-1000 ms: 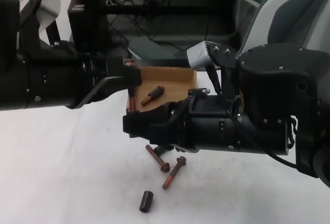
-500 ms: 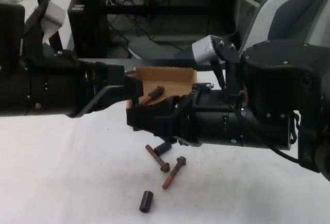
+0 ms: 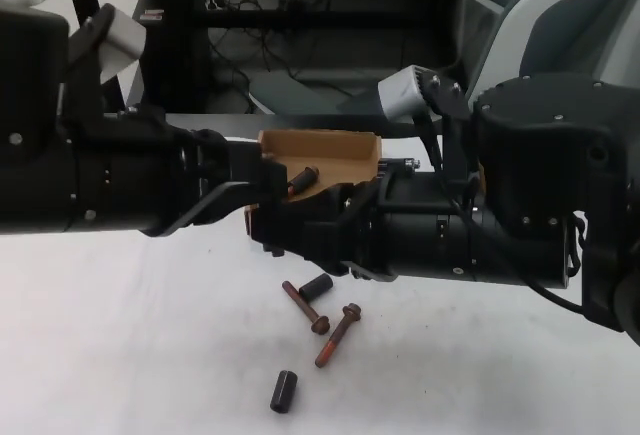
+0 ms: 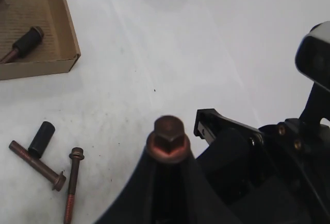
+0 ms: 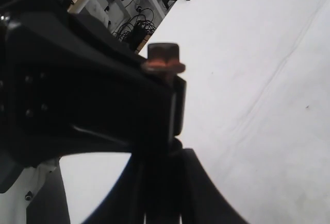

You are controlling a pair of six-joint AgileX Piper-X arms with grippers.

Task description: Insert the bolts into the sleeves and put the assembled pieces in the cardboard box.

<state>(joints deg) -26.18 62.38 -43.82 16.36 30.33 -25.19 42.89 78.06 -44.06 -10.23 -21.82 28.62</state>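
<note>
My left gripper point(image 4: 167, 158) is shut on a copper bolt point(image 4: 167, 137), whose hex head sticks out past the fingers. In the high view this gripper point(image 3: 262, 171) hangs just in front of the cardboard box point(image 3: 335, 142). My right gripper point(image 3: 268, 231) sits right below it. In the right wrist view it point(image 5: 162, 165) is shut on a dark sleeve point(image 5: 161, 183), in line under the bolt head point(image 5: 163, 59); the shaft is hidden. One assembled piece point(image 3: 303, 177) lies in the box. Two loose bolts point(image 3: 305, 307) point(image 3: 338, 335) and two sleeves point(image 3: 318, 285) point(image 3: 284, 391) lie on the white table.
The box's near corner point(image 4: 62, 62) shows in the left wrist view with the assembled piece point(image 4: 23, 42) inside. Dark racks and cables point(image 3: 300, 15) stand behind the bench. White tabletop point(image 3: 120, 345) stretches open at the front left.
Both grippers have moved only a little. The sleeve beside the two loose bolts, hidden under the right arm before, is uncovered.
</note>
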